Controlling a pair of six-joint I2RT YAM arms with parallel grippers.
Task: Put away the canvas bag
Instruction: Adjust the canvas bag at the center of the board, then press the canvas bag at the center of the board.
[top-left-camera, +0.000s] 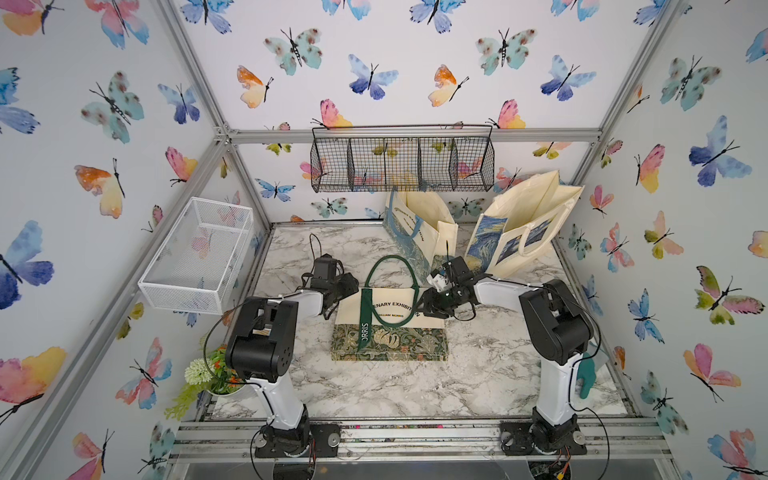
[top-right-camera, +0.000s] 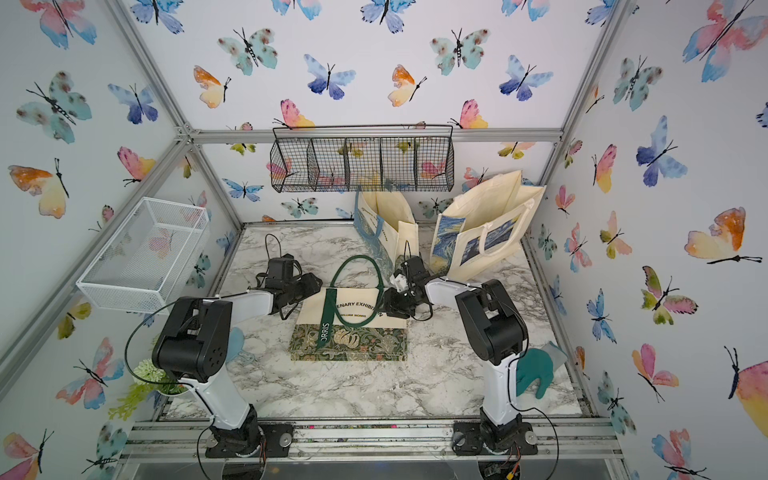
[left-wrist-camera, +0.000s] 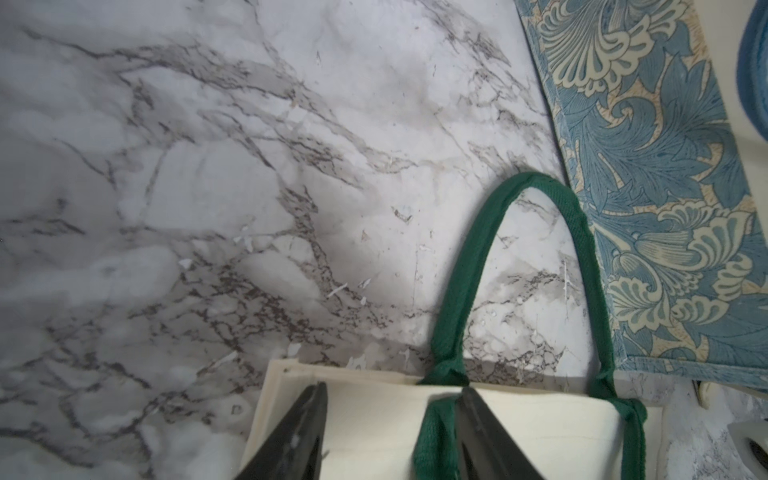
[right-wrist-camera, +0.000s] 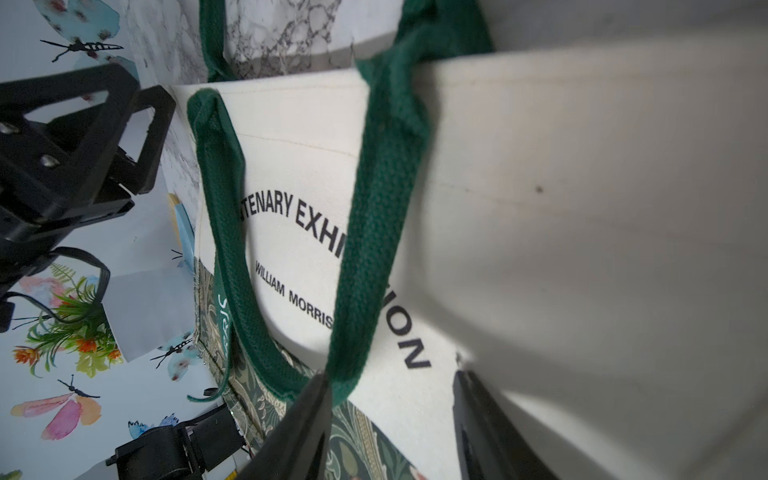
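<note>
Lying flat at the middle of the table (top-left-camera: 374, 386), mouth toward the back wall, the canvas bag (top-left-camera: 390, 320) is flanked at its two upper corners, presumably so that it can be raised evenly. The left gripper (left-wrist-camera: 392, 390) is set over one corner, jaws spread, cloth beneath, nothing pinched. The right gripper (right-wrist-camera: 392, 376) is likewise spread over the opposite corner, where cloth bulges up; no hold is confirmed. Counted: two green handles (top-left-camera: 392, 266), one looped out, one laid across the print. Two more bags, blue-patterned bag (top-left-camera: 415, 220) and night-sky bag (top-left-camera: 519, 232), are stood behind, probably the storage spot. Also noted: black basket (top-left-camera: 401, 166), white basket (top-left-camera: 183, 286), one plant (top-left-camera: 208, 374), one glove (top-right-camera: 534, 372).
</note>
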